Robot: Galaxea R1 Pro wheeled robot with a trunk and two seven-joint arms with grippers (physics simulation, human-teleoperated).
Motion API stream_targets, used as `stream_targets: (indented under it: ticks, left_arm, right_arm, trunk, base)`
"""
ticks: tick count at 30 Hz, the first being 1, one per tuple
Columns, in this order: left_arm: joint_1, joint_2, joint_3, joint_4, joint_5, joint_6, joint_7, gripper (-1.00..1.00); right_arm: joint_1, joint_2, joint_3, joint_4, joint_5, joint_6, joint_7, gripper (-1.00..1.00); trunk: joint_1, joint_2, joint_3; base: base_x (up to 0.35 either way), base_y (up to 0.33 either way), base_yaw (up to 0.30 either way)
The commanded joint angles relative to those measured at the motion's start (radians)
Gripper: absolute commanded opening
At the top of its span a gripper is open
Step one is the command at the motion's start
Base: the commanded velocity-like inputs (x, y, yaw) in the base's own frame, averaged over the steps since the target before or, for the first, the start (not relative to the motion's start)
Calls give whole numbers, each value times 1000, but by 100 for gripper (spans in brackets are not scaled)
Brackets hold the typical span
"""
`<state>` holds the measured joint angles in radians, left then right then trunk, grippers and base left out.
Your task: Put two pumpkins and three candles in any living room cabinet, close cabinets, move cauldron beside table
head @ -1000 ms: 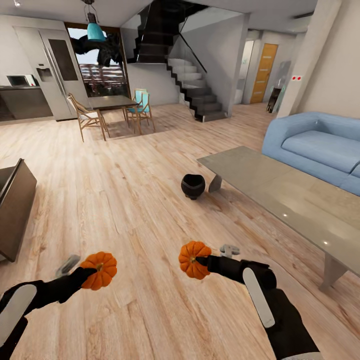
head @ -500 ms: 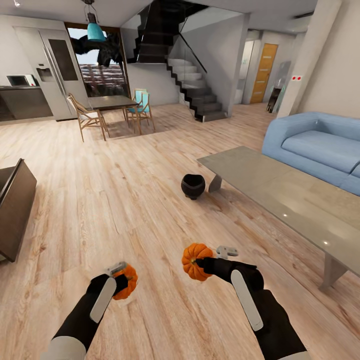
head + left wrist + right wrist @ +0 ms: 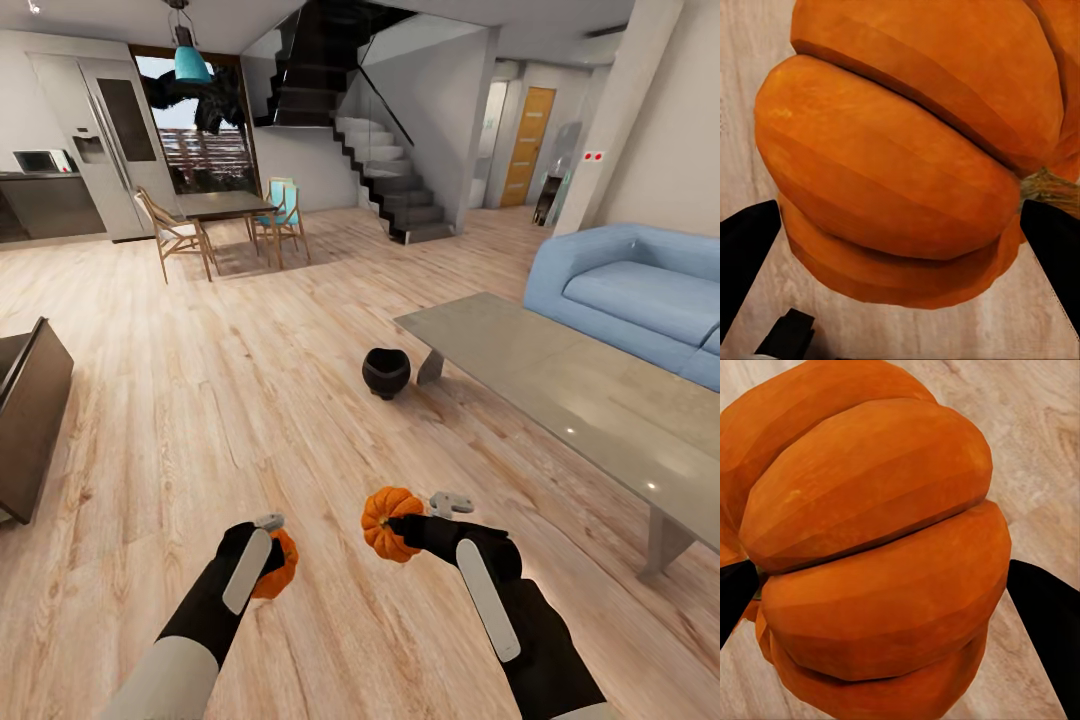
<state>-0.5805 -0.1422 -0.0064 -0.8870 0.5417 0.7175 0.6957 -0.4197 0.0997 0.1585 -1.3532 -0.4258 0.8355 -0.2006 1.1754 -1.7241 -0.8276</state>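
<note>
Here each claw, left point(image 3: 268, 560) and right point(image 3: 400, 527), is clamped around a pumpkin point(image 3: 392, 523).

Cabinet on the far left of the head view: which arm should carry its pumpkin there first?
Left, probably. The left end effector holds its pumpkin on the cabinet's side. The right end effector, gripping the other pumpkin, sits nearer the glass coffee table and would have to cross over.
</note>
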Motion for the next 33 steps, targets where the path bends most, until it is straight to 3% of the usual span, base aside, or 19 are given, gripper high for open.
stream_targets:
  ticks: [1, 4, 7, 17, 23, 33]
  left_arm:
    - [0, -1, -2, 24, 10, -30, 8, -100]
    - [2, -1, -2, 125, 7, -75, 4, -100]
    - [2, -1, -1, 154, 7, -97, 1, -100]
    - [2, 4, -1, 164, 6, -114, -1, -100]
    - [2, 4, -2, 164, 7, -116, -1, -100]
    - [2, 4, 1, 164, 8, -116, -1, -100]
  right_arm:
    - [-1, 0, 0, -3, -11, 3, -11, -100]
    - [-1, 0, 0, -4, -11, 6, -11, -100]
    - [-1, 0, -1, -2, -11, 4, -11, -100]
    - [0, 1, 2, 0, -12, 2, -8, -100]
    - [-1, 0, 84, 0, -10, -3, -10, -100]
    - [0, -7, 95, 3, -10, -46, -6, -100]
  trunk:
    - [0, 0, -1]
    - [0, 0, -1]
    - [0, 0, -1]
    - [0, 0, -2]
    - [0, 0, -2]
    - [0, 0, -2]
  base:
    - [0, 0, 63]
    - [14, 0, 205]
    - [85, 3, 266]
    - [303, 128, 224]
    - [340, 108, 8]
    - [307, 206, 0]
